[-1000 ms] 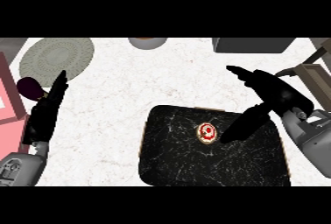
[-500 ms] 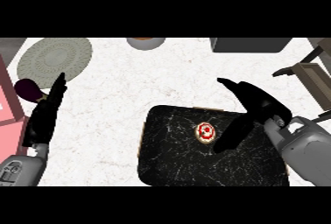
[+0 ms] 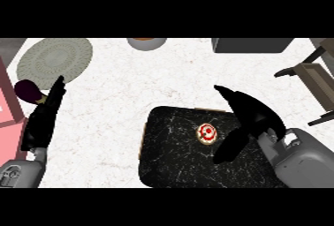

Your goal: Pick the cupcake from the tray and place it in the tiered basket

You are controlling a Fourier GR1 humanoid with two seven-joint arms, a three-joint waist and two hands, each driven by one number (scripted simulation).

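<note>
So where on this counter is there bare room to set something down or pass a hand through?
Bare counter lies between the round mat and the black tray, and left of the tray toward the left robot hand. It is crowded at the tray's right, where the right robot hand hangs beside the cupcake.

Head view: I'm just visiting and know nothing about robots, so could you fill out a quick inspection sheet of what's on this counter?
Surface: white speckled counter.
Job's things: cupcake sits on the black tray; basket at the right edge.
Clutter: round grey mat, dark round thing, grey box, bowl at the top.
Robot hands: right robot hand open over the tray, beside the cupcake; left robot hand open, resting at left.
Cables: nothing seen.
Surroundings: pink surface at left.
</note>
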